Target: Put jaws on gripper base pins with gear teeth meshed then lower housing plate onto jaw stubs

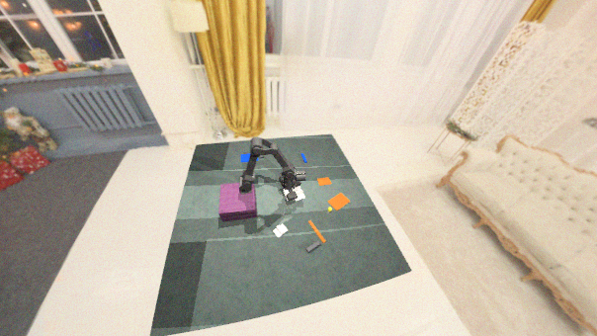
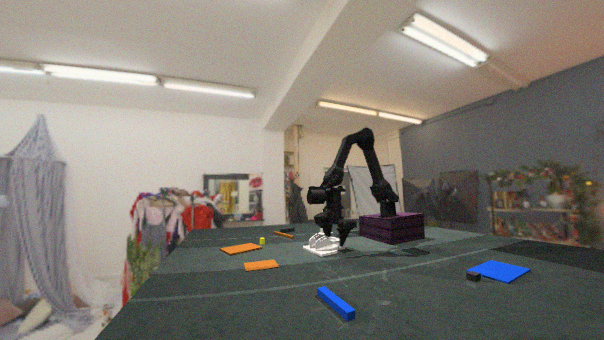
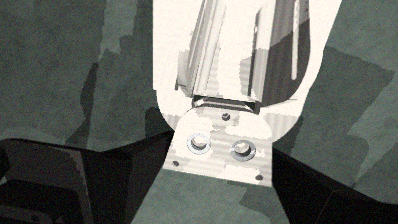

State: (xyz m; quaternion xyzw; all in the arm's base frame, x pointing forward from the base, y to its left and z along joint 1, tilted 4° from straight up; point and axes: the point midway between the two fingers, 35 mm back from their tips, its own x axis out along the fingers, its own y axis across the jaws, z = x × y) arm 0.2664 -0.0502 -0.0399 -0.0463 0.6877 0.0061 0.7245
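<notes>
The white gripper base [image 1: 298,194] [image 2: 320,251] [image 3: 163,60] lies flat on the mat. Two white jaws stand on it side by side: one jaw [image 3: 201,55] at left and another jaw [image 3: 285,65] at right in the wrist view. The white housing plate [image 3: 217,167] lies over the base's rounded end, with a round stub end showing in each of its two holes. Whether it is fully down cannot be told. My gripper [image 2: 335,239] [image 3: 217,143] is shut on the housing plate, with a black finger at each side edge. The gear teeth are hidden.
A purple block [image 1: 237,200] [image 2: 392,227] carries the arm. A small white piece [image 1: 280,230] lies apart from the base. Orange plates [image 1: 339,201] [image 2: 241,248], an orange bar [image 1: 316,231], a dark block [image 1: 313,246], a yellow piece [image 1: 330,210] and a blue bar [image 2: 336,303] lie around.
</notes>
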